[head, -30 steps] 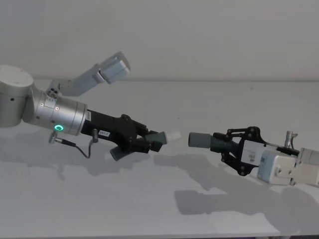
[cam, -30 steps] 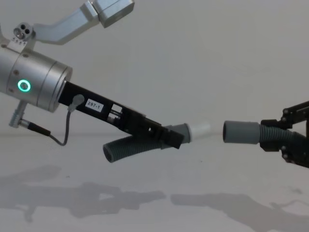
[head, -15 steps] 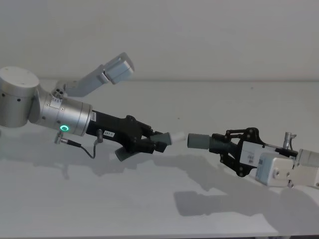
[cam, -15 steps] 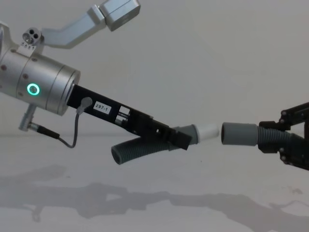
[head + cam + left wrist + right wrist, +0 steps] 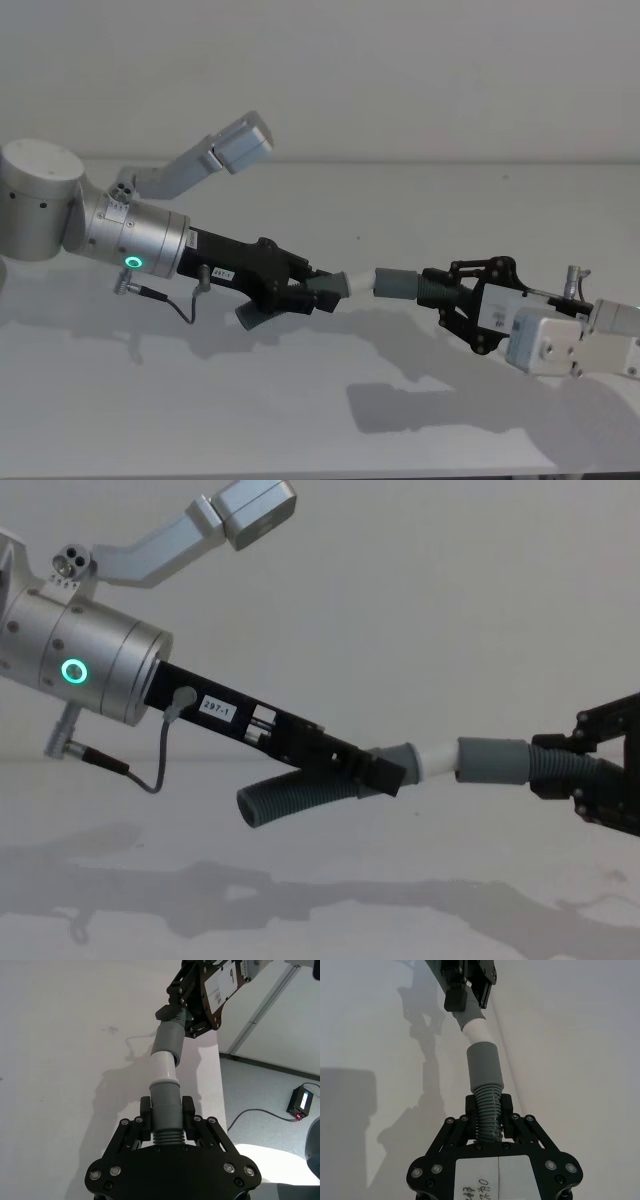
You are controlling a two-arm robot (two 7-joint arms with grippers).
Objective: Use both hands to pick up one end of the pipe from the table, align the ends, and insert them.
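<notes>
White tube tip [image 5: 437,759] now entering grey collar [image 5: 492,761]

Dark grey ribbed pipe [image 5: 300,798], white tube tip [image 5: 437,759], grey collar [image 5: 492,761], black hands, white table [image 5: 300,400].

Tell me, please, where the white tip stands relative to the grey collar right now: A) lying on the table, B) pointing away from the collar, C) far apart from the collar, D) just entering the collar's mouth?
D: the white tip, held by the left gripper, meets the mouth of the grey collar held by the right gripper, both above the table, with part of the tip exposed.
</notes>
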